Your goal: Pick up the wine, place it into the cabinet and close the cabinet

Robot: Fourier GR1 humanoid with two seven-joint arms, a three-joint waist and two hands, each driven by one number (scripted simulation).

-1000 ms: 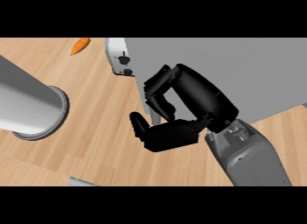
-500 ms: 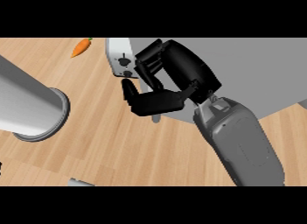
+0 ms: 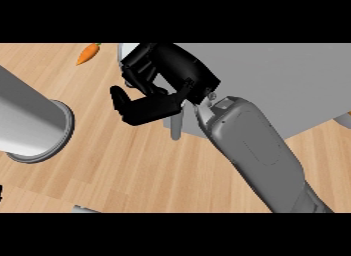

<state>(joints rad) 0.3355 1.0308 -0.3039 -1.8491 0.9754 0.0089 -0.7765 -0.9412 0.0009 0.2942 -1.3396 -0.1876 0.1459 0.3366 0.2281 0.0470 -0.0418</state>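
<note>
Right hand (image 3: 167,82) at the cabinet (image 3: 281,80): we see the black hand pressed against the near-left corner of the grey cabinet, which fills the table's (image 3: 119,165) far right corner. Its fingers (image 3: 148,107) are bent inward with the thumb held apart, and we can see nothing held in them. A sliver of a white object (image 3: 123,51) shows just above the hand, and a narrow grey bar (image 3: 176,127) pokes out below it. The grey forearm (image 3: 252,145) runs in from the lower right. We cannot make out the wine in this view. A carrot (image 3: 88,53) lies at the table's far edge, left of the hand, and a large grey cylinder (image 3: 23,122) slants across the table's left side.
</note>
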